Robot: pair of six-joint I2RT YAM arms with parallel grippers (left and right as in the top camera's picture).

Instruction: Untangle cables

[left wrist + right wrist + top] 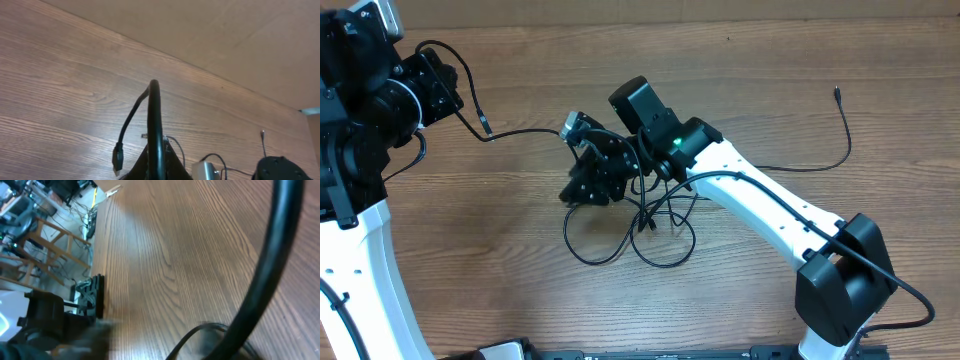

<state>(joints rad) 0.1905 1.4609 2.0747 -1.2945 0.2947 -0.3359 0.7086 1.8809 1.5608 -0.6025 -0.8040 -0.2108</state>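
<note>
Several thin black cables lie in a tangle of loops (642, 228) at mid-table. One cable (525, 132) runs from the tangle to my left gripper (448, 88) at the upper left. That gripper is shut on it. In the left wrist view the cable arches up out of the closed jaws (155, 167) as a loop (154, 107), and its plug end (118, 156) hangs to the left. My right gripper (588, 172) sits over the left edge of the tangle, its jaws hidden. A black cable (265, 275) crosses close to the right wrist camera. Another cable (847, 135) with a small plug lies apart at the right.
The table is brown wood (500, 230). The right arm's white link (770, 215) reaches in from the bottom right over part of the tangle. The left arm's white link reaches up along the left edge. Beyond the table edge the right wrist view shows wooden furniture (45, 245).
</note>
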